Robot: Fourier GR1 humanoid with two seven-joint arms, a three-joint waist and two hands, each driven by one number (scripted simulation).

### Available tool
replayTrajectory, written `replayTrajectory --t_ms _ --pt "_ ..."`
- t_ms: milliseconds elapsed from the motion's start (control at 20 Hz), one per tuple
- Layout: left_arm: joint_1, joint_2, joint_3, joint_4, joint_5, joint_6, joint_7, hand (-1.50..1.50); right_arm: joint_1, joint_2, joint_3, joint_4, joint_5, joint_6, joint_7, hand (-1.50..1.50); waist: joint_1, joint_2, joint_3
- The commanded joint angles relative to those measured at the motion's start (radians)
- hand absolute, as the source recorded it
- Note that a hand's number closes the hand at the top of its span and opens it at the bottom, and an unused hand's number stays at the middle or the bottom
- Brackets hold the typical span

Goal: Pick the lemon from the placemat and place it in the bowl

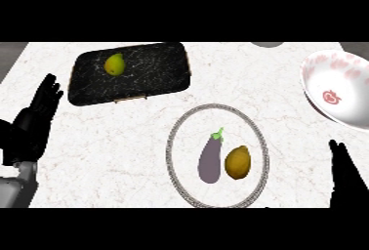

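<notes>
A yellow lemon [238, 162] lies on the round, grey-rimmed placemat [181, 190] in the middle of the counter, just right of a purple eggplant [210, 158], with a small gap between them. The white bowl [346, 105] with pink marks stands at the right edge, partly cut off. My left hand [32, 122] is open at the left edge, fingers up, far from the lemon. My right hand [349, 180] is open at the lower right, fingers straight, right of the placemat and below the bowl. Neither hand holds anything.
A black marbled rectangular tray [155, 73] lies at the back left with a yellow-green pear-like fruit [114, 64] on it. A grey round object [268, 44] peeks in at the top edge. White marble counter [108, 146] spreads between the tray and the placemat.
</notes>
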Motion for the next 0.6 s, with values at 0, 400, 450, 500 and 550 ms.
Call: replayTrajectory --t_ms 0,400,450,500,550 --pt "-0.022 -0.021 -0.007 0.040 -0.011 -0.003 -0.013 0.00 -0.113 0.062 -0.042 0.039 -0.080 0.250 0.170 -1.50 0.007 0.007 0.001" --pt "-0.012 -0.004 0.013 0.005 0.002 -0.024 0.032 0.00 -0.224 0.136 -0.103 0.266 -0.273 0.304 0.198 -1.50 0.011 -0.002 0.005" --pt "-0.035 -0.016 0.013 0.022 -0.010 -0.013 0.016 0.00 -0.248 0.136 -0.128 0.254 -0.311 0.351 0.226 -1.50 0.004 -0.001 0.004" --pt "0.000 -0.007 0.009 0.014 -0.008 -0.030 0.001 0.00 -0.261 0.137 -0.136 0.304 -0.332 0.351 0.233 -1.50 0.017 0.001 0.004" --pt "0.014 -0.042 -0.022 0.007 -0.040 0.007 -0.012 0.00 -0.283 0.137 -0.179 0.292 -0.364 0.397 0.247 -1.50 0.013 0.000 0.004"
